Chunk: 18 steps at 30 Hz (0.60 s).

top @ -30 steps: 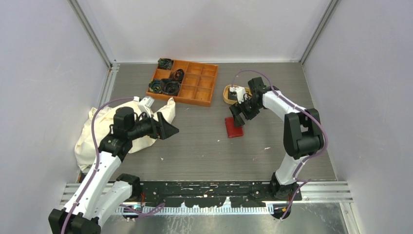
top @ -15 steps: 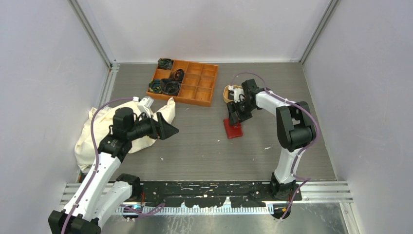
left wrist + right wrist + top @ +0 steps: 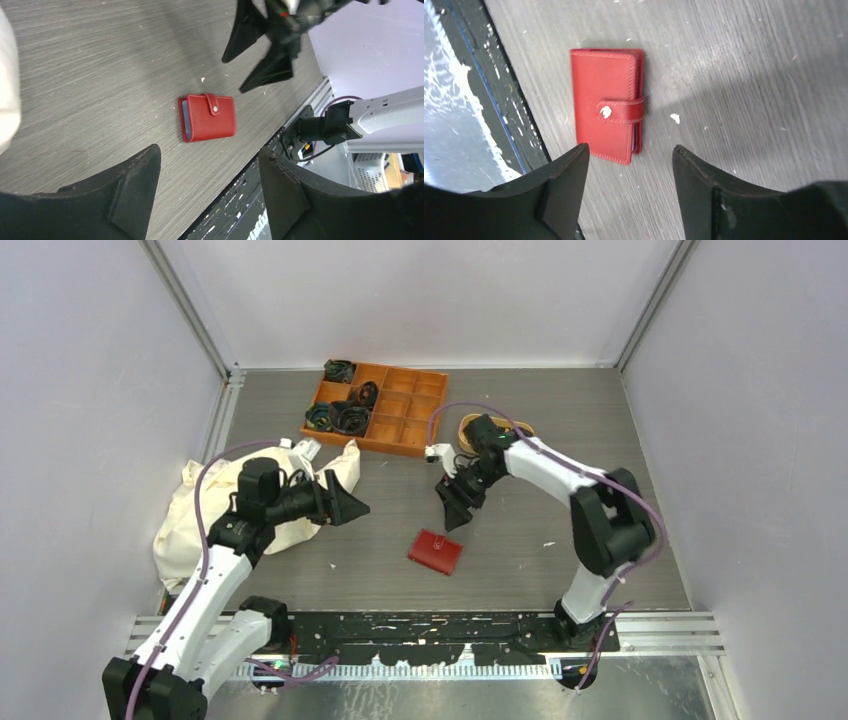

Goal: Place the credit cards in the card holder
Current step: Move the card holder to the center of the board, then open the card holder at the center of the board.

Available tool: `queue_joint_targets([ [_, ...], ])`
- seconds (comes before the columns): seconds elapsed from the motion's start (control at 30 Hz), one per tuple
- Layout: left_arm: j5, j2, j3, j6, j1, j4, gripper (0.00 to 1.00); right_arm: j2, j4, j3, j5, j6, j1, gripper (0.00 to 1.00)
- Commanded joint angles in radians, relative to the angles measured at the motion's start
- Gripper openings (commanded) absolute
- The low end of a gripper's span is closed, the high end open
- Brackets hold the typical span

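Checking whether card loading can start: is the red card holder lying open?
No, the card holder lies folded shut, with its snap tab fastened across the front.

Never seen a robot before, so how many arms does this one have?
2. The left arm hangs over the cream cloth; the right arm ends near the red card holder.

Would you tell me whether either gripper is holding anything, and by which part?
Nothing is held: the left gripper and right gripper are open and empty; the card holder lies untouched.
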State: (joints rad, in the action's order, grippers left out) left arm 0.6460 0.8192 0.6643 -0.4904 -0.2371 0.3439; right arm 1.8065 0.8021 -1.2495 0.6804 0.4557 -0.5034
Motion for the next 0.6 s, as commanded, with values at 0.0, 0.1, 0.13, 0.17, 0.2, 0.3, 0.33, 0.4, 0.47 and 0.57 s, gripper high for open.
queue_joint_targets([
  [0.0,0.133,0.014,-0.031,-0.061,-0.005,-0.148,0.70,-0.326,-0.016,0.111,0.112,0.280,0.011,0.75],
  [0.1,0.137,0.003,-0.065,-0.069,-0.054,-0.222,0.68,-0.388,0.111,0.234,0.217,0.762,0.013,0.99],
  [0.13,0.098,-0.006,-0.076,-0.059,-0.087,-0.229,0.67,-0.370,0.213,0.254,0.219,0.972,0.013,0.99],
  [0.17,0.045,-0.019,-0.088,-0.045,-0.147,-0.232,0.67,-0.341,0.286,0.261,0.211,1.122,0.012,0.99],
  [0.2,-0.028,-0.032,-0.100,-0.023,-0.212,-0.239,0.67,-0.312,0.338,0.256,0.205,1.207,0.012,0.99],
  [0.3,-0.271,-0.052,-0.198,0.042,-0.426,-0.351,0.67,-0.257,0.432,0.215,0.239,1.334,0.010,0.99],
  [0.33,-0.329,-0.046,-0.254,0.044,-0.471,-0.434,0.67,-0.259,0.436,0.216,0.241,1.345,0.006,0.99],
  [0.4,-0.384,-0.011,-0.355,0.021,-0.514,-0.594,0.65,-0.282,0.377,0.239,0.227,1.296,-0.003,0.99],
  [0.47,-0.412,0.033,-0.404,0.008,-0.517,-0.686,0.62,-0.310,0.286,0.271,0.193,1.212,-0.007,1.00],
  [0.57,-0.450,0.100,-0.399,0.032,-0.517,-0.707,0.59,-0.336,0.182,0.285,0.162,1.094,-0.010,0.99],
])
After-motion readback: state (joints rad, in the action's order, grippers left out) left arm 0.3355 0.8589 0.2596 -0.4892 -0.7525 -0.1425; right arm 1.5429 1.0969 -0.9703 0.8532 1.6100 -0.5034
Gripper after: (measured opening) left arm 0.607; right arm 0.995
